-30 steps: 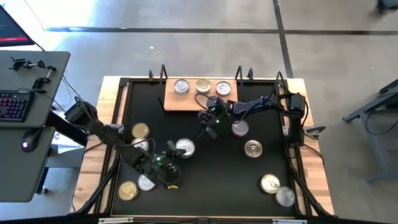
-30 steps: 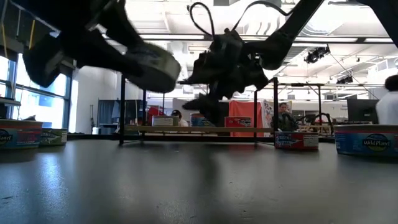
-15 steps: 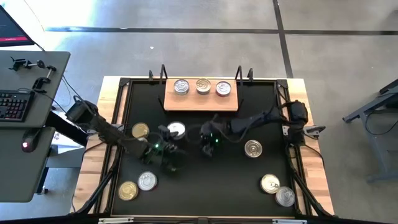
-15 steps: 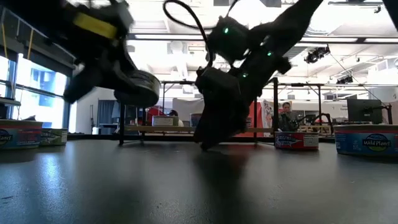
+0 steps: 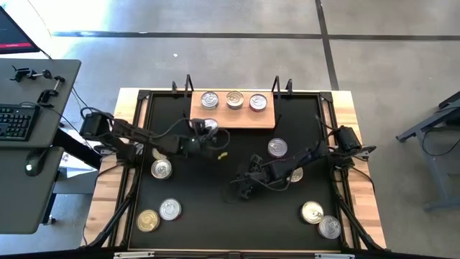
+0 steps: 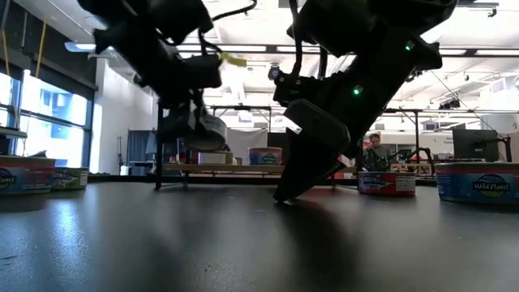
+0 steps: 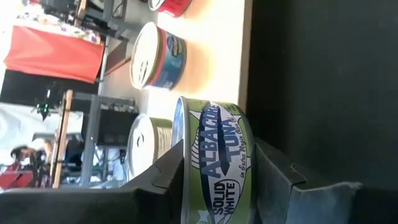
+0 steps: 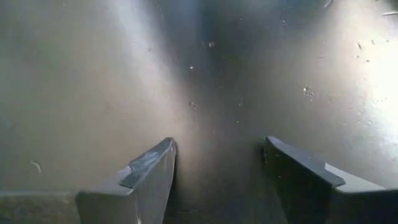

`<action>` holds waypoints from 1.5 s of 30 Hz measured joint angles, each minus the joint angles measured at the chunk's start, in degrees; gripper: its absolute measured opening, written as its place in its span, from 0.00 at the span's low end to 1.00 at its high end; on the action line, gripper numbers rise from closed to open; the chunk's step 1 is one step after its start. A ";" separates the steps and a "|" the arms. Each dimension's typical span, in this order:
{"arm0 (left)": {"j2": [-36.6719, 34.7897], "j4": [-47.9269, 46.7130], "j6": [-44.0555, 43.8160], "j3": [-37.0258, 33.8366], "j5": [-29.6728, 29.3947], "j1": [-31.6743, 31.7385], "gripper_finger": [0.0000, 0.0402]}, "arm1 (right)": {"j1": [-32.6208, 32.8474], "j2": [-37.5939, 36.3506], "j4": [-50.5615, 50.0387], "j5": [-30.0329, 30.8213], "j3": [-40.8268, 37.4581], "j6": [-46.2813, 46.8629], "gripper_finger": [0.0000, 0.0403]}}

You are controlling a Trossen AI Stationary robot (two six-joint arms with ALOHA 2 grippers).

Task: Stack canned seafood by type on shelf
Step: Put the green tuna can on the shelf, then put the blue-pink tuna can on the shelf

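Note:
My left gripper (image 5: 199, 132) is shut on a green-labelled tuna can (image 7: 219, 158), held in the air at the near left corner of the wooden shelf (image 5: 231, 117). Three cans stand on the board: silver (image 5: 209, 100), gold (image 5: 234, 98) and red-sided (image 5: 257, 102). My right gripper (image 5: 241, 188) hangs open, close above bare black tabletop near the middle; the right wrist view shows only table between its fingers (image 8: 217, 152). In the low view the held can (image 6: 203, 130) is above board height. My left gripper pinches the tuna can between its two fingers, one at the lid rim (image 7: 178, 134) and one at the base edge (image 7: 252, 146). It comes in about level from the table's left. The can is lifted clear and sits nearly upright, lid up.
Loose cans stand on the table: two at the near left (image 5: 162, 168) (image 5: 169, 209) (image 5: 148, 220), two farther back on the left, two right of centre (image 5: 277, 147) (image 5: 295, 173), two at the near right corner (image 5: 311, 211) (image 5: 329, 227). The shelf's black uprights (image 5: 188, 84) rise at its ends. People sit far behind (image 6: 373, 152).
My left gripper carried the tuna can from the table's near-left middle toward the far edge, up to the shelf's near left corner, staying shut on it. My right gripper swung from beside the shelf toward the near edge and dropped low over the table.

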 joint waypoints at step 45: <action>-7.13 4.34 -15.84 0.07 13.65 -4.96 0.63 | -0.22 -6.54 -6.05 3.36 -0.17 -15.41 0.60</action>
